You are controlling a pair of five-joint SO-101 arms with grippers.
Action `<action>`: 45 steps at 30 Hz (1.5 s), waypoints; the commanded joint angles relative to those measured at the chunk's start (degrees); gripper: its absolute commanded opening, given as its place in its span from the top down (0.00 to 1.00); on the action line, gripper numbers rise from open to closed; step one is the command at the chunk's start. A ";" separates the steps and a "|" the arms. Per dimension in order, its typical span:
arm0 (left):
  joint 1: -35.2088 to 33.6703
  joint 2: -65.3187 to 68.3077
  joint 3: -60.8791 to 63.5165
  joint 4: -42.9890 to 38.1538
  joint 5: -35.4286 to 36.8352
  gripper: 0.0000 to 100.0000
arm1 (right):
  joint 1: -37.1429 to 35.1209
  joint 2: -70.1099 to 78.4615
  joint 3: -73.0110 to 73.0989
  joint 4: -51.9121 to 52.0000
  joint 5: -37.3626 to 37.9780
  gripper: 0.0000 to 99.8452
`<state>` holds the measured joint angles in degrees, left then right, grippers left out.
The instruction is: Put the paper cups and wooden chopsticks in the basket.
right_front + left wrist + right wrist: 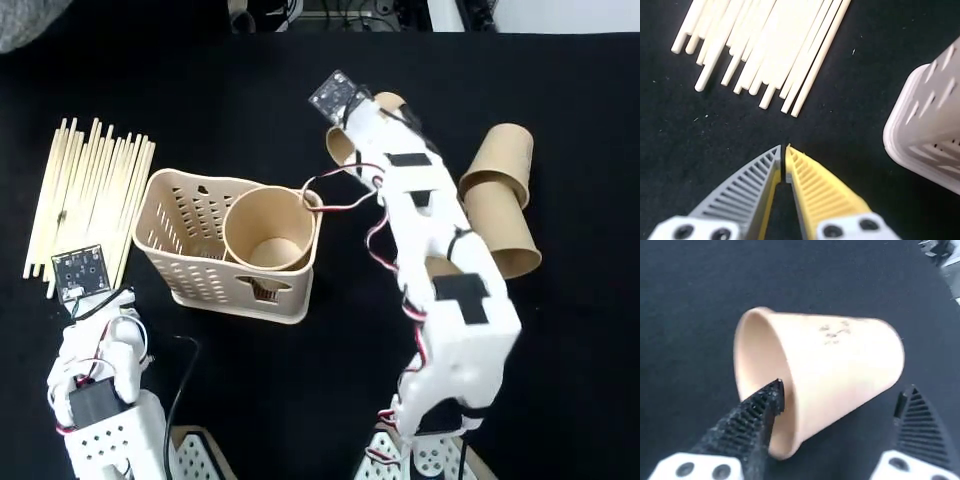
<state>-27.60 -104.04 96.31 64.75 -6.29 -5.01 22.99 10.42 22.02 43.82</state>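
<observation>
- The right gripper (842, 390) has its jaws apart around the wall of a cup (830, 355) lying on its side on the table (690, 280). One finger (757, 412) is inside the mouth and the other (914, 412) is outside, just beside the cup's flank. It has no clamp on the cup yet.
- Risk: the cup lies on a round side. Uneven contact as the jaws come together could roll it out from between the fingers.
- Risk: the paper wall is thin. Excess closing force would likely crease the rim.
- The left gripper (785, 150) has its jaws together and holds nothing. The chopsticks (765, 50) lie loose on the table just ahead of its tips.
- Risk: closed tips pushed into the pile would scatter the sticks. The jaws must be opened first.
- The basket (925, 120) stands to one side of the left gripper, near it.
- An upright cup in the basket (268, 228) already takes up one end. A second cup dropped off-centre could catch on the rim or tip the basket.
- Two more cups (497, 160) (505, 235) lie well apart from the right gripper, on the side away from the basket.
</observation>
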 commanded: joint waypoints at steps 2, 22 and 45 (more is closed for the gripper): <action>-0.13 -0.44 1.01 -0.35 -0.62 0.97 | 0.79 3.91 -6.55 -3.25 0.44 0.75; -0.13 -0.44 1.01 -0.35 -0.62 0.97 | 6.51 -14.55 -5.58 10.90 -7.82 0.99; -0.13 -0.44 1.01 -0.35 -0.62 0.97 | -11.69 -46.46 -40.92 79.12 -18.81 0.99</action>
<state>-27.60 -104.04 96.31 64.75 -6.29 -13.98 -22.02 -27.12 99.03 26.68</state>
